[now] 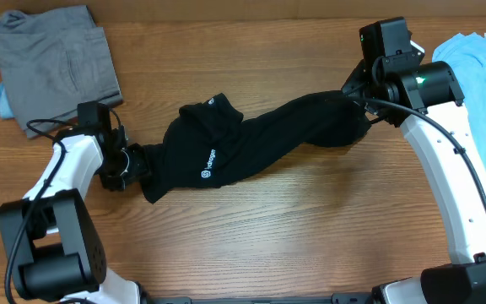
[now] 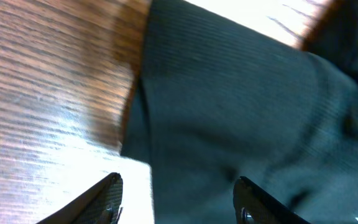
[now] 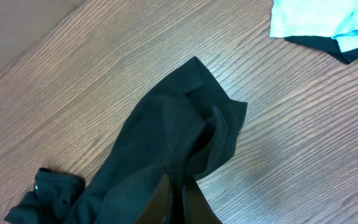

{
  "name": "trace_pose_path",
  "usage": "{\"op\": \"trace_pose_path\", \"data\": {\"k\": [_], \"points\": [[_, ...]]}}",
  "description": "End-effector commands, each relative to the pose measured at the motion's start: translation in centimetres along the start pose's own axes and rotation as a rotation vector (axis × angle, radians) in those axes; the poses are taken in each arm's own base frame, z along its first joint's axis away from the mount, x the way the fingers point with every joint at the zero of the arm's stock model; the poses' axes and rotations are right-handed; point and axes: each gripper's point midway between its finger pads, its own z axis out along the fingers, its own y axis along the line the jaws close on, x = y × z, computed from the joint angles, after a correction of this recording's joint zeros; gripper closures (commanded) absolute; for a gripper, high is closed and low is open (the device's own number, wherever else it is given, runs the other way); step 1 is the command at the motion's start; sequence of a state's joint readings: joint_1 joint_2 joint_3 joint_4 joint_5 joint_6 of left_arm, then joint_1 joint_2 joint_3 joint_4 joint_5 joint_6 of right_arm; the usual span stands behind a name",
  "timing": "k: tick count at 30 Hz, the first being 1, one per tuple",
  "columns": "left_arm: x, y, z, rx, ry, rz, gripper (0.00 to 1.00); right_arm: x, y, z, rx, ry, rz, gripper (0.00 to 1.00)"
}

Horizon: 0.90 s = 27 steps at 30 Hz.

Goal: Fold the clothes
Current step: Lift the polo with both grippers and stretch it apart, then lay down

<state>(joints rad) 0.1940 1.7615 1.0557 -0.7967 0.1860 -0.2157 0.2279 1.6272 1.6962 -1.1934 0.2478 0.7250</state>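
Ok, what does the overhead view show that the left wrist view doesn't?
Only overhead: the grey garment in a corner of the table, the light blue T-shirt at the opposite edge, the white logo, and the right gripper shut on one end of the black shirt. Only left wrist: the left gripper close up, jaws apart at the shirt's edge. Both: the black shirt and the wooden table.

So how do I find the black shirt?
Look at the wooden table. In its middle, between the grey garment in the far left corner and the blue T-shirt at the right edge, lies the black shirt, bunched into a long roll. Unlike them, it is black, with a small white logo.
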Motion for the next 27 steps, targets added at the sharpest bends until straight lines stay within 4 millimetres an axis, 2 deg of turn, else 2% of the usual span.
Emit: {"op": "trace_pose_path", "data": {"k": [1, 5, 9, 16, 19, 23, 27], "points": [[-0.2, 0.9, 1.3, -0.042, 0.024, -0.036, 0.39, -1.1, -0.4, -0.6, 0.006, -0.041, 0.020, 0.96], [0.2, 1.1, 2.8, -0.041, 0.066, -0.042, 0.43, -1.1, -0.4, -0.6, 0.006, -0.041, 0.020, 0.96], [0.2, 1.1, 3.0, -0.040, 0.068, -0.042, 0.51, -1.1, -0.3, -0.6, 0.005, -0.041, 0.021, 0.96], [-0.1, -0.2, 2.9, 0.031, 0.062, -0.036, 0.75, -1.0, -0.4, -0.6, 0.009, -0.037, 0.022, 0.96], [-0.1, -0.2, 2.9, 0.030, 0.063, -0.036, 0.96, -1.0, -0.4, -0.6, 0.009, -0.037, 0.022, 0.96], [0.1, -0.1, 2.9, 0.028, 0.071, -0.038, 0.96, -1.0, -0.4, -0.6, 0.009, -0.037, 0.022, 0.96], [0.2, -0.4, 1.4, 0.026, 0.078, -0.040, 0.96, -0.9, -0.5, -0.6, 0.011, -0.036, 0.021, 0.96]]}}
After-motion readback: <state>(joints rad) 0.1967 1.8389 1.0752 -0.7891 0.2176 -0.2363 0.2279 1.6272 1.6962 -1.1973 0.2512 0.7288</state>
